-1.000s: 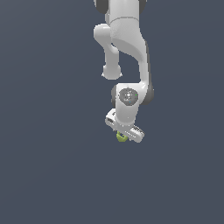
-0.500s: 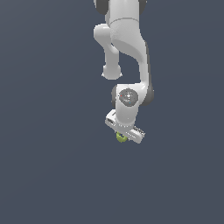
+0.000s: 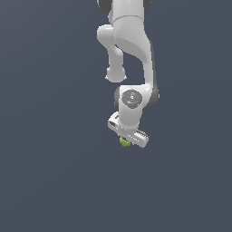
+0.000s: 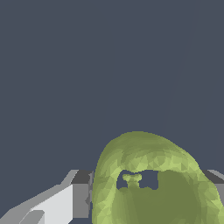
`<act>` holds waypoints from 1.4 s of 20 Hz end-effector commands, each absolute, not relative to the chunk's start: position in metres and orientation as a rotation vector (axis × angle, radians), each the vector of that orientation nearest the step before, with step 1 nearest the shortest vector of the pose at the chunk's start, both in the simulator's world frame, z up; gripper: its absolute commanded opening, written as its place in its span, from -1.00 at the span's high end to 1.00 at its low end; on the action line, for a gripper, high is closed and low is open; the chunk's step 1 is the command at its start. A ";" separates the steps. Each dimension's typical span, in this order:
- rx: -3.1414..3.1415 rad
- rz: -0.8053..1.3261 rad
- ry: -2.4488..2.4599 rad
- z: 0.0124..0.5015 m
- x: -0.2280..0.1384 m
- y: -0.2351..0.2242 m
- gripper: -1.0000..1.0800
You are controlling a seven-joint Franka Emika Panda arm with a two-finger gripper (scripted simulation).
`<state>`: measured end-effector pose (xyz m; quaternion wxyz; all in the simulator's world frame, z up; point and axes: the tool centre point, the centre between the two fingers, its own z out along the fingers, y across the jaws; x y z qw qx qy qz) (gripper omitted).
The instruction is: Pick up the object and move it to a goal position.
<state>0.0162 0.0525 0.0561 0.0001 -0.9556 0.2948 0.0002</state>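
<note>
Between the fingers (image 4: 81, 199) of the hand (image 3: 127, 138), yellow-green object (image 3: 124, 142), gripped

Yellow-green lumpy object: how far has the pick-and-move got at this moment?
Done: the small yellow-green lumpy object sits between the fingers of the white gripper; in the exterior view it shows just under the hand. In hand: the grip looks secured, though whether the object is off the surface cannot be told. Left: carrying it to the goal, which no view shows, so the remaining distance is unknown.
</note>
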 end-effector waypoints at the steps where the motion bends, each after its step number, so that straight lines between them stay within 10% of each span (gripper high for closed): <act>1: -3.001 -0.001 0.927 0.065 0.016 0.047 1.00; 28: -2.999 0.000 0.928 0.327 -0.002 -0.102 1.00</act>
